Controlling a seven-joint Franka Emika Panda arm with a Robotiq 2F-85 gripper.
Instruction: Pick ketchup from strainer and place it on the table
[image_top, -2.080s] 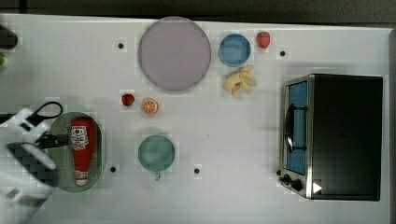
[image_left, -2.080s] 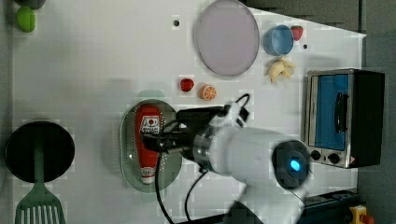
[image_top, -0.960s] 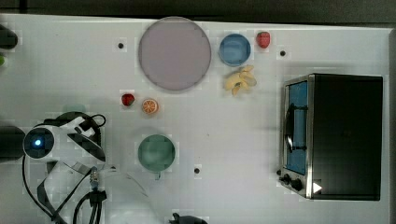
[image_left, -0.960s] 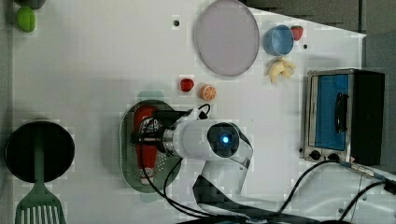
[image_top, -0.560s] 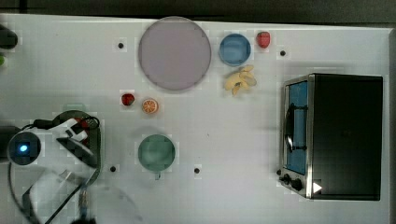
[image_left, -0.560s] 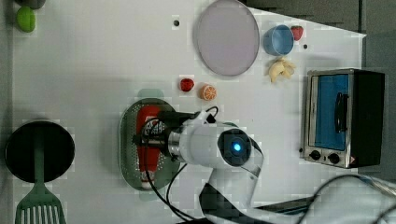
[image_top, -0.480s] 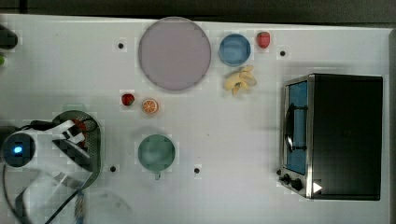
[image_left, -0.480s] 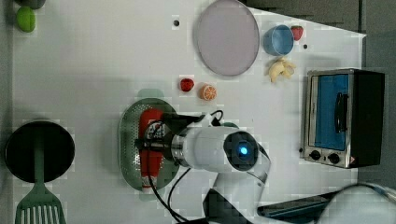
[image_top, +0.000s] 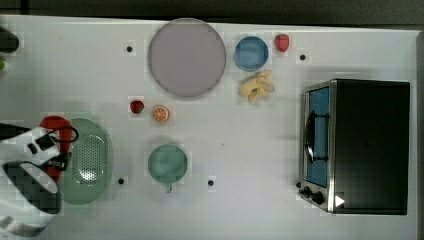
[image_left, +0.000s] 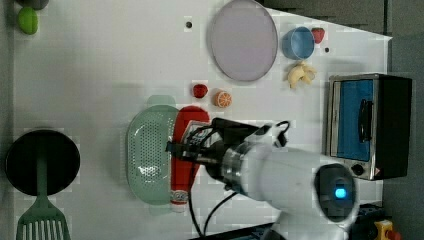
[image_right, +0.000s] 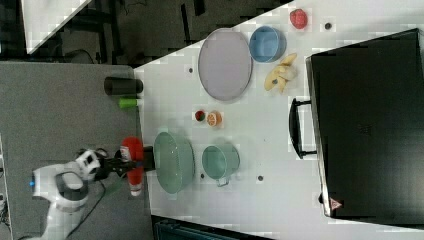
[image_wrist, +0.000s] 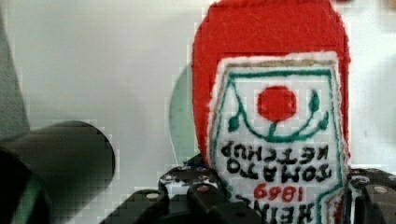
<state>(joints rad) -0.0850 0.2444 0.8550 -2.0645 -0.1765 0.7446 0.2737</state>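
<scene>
Above the strainer (image_left: 147, 155) rather than inside it, in the left view: the ketchup (image_left: 183, 175), held up in the air over the left view's right rim of the green oval, red shoulder toward the plate (image_left: 242, 40), white cap toward the near table (image_left: 100, 75) edge. Clamped across the bottle's label by the gripper (image_left: 187, 147), jaws standing partly apart at bottle width, dark fingers on either side of it, white wrist and cables just behind. From the top view, red body (image_top: 55, 124) peeking out at the top view's left of the strainer (image_top: 90, 160), mostly hidden under the arm. In the right view, seen against the grey floor past the table's edge, just off the strainer's rim (image_right: 174, 162), cap downward in the picture. Up close in the wrist view, white-and-red label with red tomato drawing (image_wrist: 275, 93) above the black fingers (image_wrist: 205, 200). Strainer's perforated bottom in full sight, with a teal cup (image_top: 167, 163) near it. Farther along the table, well apart from the gripper: a small red fruit (image_top: 136, 106) and an orange slice (image_top: 160, 114) side by side, a blue bowl (image_top: 251, 53), a strawberry (image_top: 282, 42), bananas (image_top: 257, 85), a toaster oven (image_top: 360, 145). At the left view's left, a black pan (image_left: 42, 162) and a green spatula (image_left: 40, 225).
</scene>
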